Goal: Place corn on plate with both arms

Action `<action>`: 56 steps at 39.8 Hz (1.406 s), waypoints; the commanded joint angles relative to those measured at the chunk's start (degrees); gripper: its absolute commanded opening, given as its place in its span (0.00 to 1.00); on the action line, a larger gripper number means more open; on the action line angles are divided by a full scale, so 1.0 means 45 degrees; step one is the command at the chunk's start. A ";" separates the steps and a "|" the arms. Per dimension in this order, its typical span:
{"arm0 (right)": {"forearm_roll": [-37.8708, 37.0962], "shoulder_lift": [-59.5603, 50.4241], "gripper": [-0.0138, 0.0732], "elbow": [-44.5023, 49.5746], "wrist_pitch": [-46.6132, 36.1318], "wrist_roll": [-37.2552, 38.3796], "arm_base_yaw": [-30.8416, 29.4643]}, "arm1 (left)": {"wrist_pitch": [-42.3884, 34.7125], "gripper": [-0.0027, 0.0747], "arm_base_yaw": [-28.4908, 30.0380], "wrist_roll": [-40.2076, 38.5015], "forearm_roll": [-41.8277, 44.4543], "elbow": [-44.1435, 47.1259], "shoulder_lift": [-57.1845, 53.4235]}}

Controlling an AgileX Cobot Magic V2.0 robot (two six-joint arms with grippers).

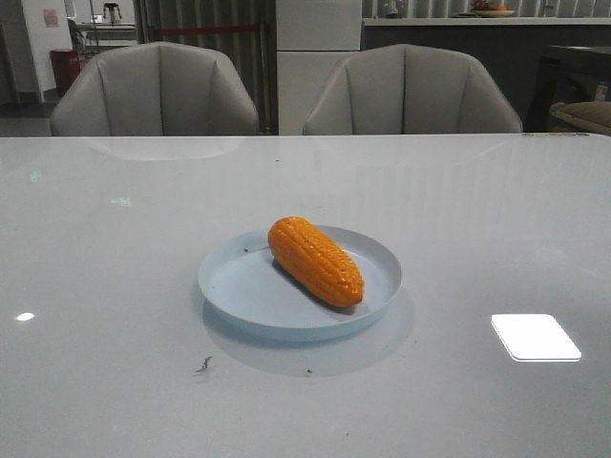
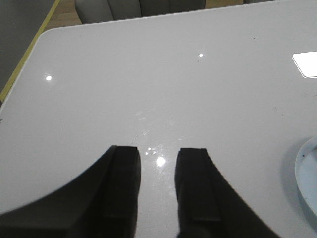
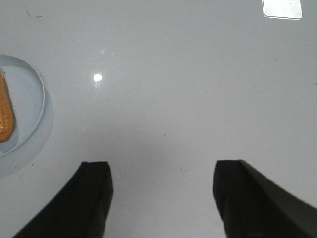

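The orange corn [image 1: 315,260] lies on its side inside the pale blue plate [image 1: 234,281] at the middle of the white table. Neither gripper shows in the front view. In the left wrist view my left gripper [image 2: 158,151] is open and empty over bare table, with the plate's rim [image 2: 303,171] off to one side. In the right wrist view my right gripper [image 3: 162,166] is wide open and empty over bare table; the plate's rim [image 3: 34,106] and one end of the corn [image 3: 5,116] show at the picture's edge.
Two grey chairs [image 1: 158,91] [image 1: 410,91] stand behind the table's far edge. Bright light reflections [image 1: 535,336] lie on the glossy table top. A few dark specks [image 1: 203,364] mark the table in front of the plate.
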 commanded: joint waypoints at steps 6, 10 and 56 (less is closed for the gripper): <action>0.0067 -0.0125 0.78 -0.0307 -0.0657 -0.0110 -0.0083 | -0.0608 0.39 0.0012 -0.0152 0.0448 -0.0354 -0.0127; 0.0067 -0.0125 0.78 -0.0307 -0.0657 -0.0110 -0.0083 | -0.0608 0.39 0.0012 -0.0152 0.0448 -0.0354 -0.0127; 0.0067 -0.0126 0.78 -0.0307 -0.0673 -0.0110 -0.0083 | 0.0348 0.15 0.0012 0.3073 -0.1805 -0.0261 -0.1560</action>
